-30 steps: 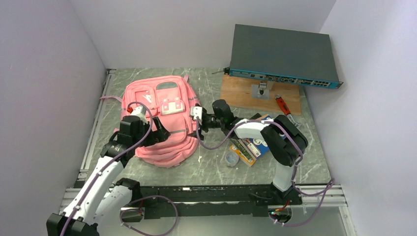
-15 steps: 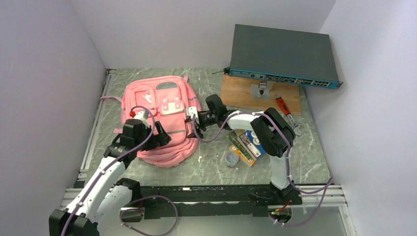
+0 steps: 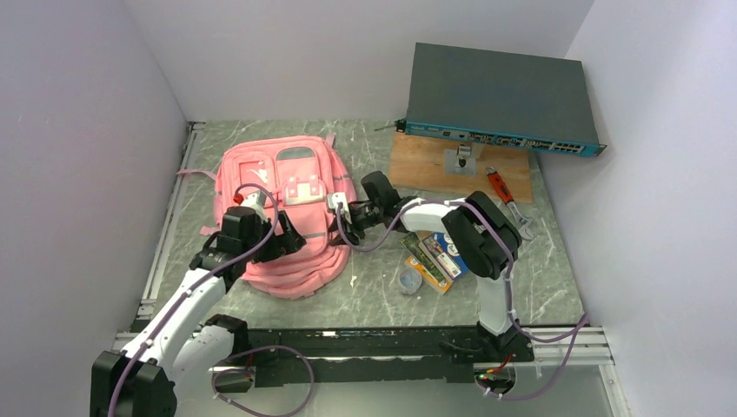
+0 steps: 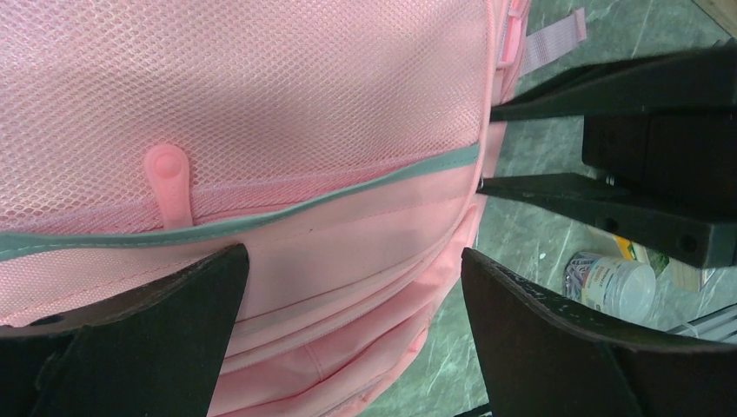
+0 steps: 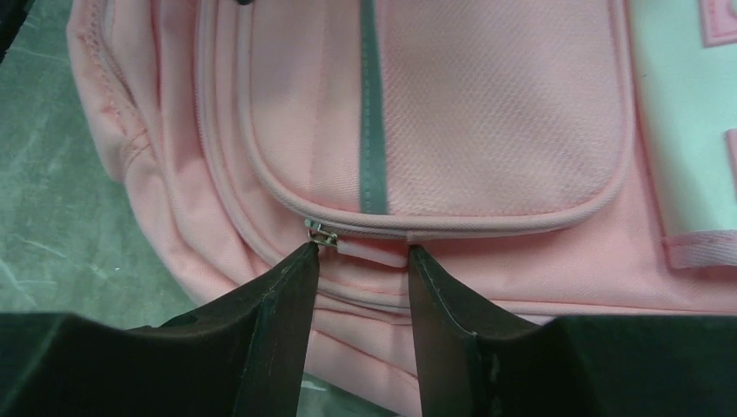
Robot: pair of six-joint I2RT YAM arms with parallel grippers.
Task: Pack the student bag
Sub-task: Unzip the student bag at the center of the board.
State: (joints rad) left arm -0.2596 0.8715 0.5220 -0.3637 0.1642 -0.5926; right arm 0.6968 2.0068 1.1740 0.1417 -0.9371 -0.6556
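The left wrist view crops the student bag [image 4: 261, 104].

The grey marbled table [image 3: 374, 300] bore the pink student bag [image 3: 278, 174] at left, a wooden board [image 3: 417, 165] behind, a red-handled wrench [image 3: 502, 187], flat boxes [image 3: 439, 256] and a small round container [image 3: 407, 280].

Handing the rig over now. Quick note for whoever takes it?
Left gripper: open, over the bag, holding nothing.
Right gripper: jaws narrow, either side of a zip pull; grip unclear.
Bag lies flat, that pocket zipped shut.
Done: nothing packed that shows.
Left: open the zip, load the loose items beside the bag.
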